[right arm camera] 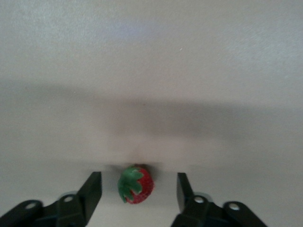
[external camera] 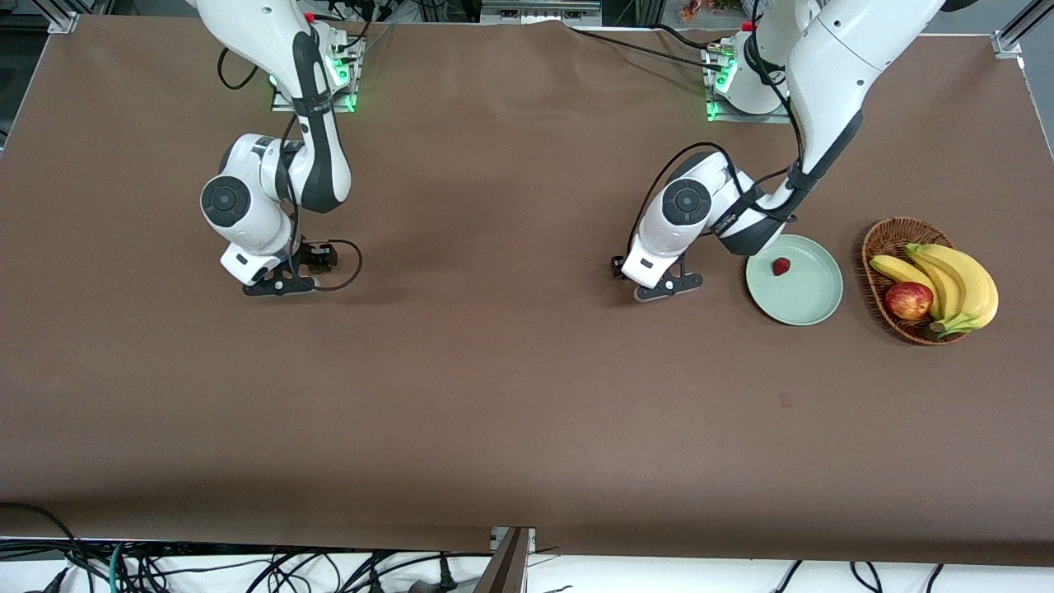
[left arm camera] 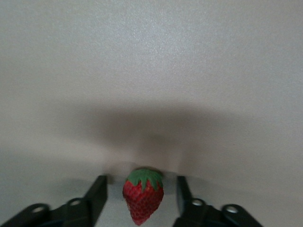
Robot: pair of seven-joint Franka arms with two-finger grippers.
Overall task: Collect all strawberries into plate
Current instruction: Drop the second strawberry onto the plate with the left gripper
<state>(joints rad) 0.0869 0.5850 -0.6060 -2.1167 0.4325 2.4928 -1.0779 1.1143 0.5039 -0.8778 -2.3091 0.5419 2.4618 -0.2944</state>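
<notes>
**Three strawberries located: one on the plate, two between gripper jaws**

One strawberry (external camera: 781,266) lies on the pale green plate (external camera: 811,309), at about 10 o'clock from the plate's centre. The plate sits on the brown table (external camera: 510,395) toward the left arm's end. A wicker basket (external camera: 885,239) stands just beside the plate, at its 3 o'clock in the front view, holding bananas (external camera: 959,284) and an apple (external camera: 908,300).

Left gripper (left arm camera: 142,191): low over the table, at the plate's 9 o'clock in the front view. A second strawberry (left arm camera: 143,196) rests on the table between the jaws, green cap pointing away from the wrist. The jaws are released; a gap shows on each side of the berry.

Right gripper (right arm camera: 139,188): low over the table toward the right arm's end, well apart from the plate. A third strawberry (right arm camera: 136,185) lies between the jaws. The jaws are released, with a gap on both sides.
</notes>
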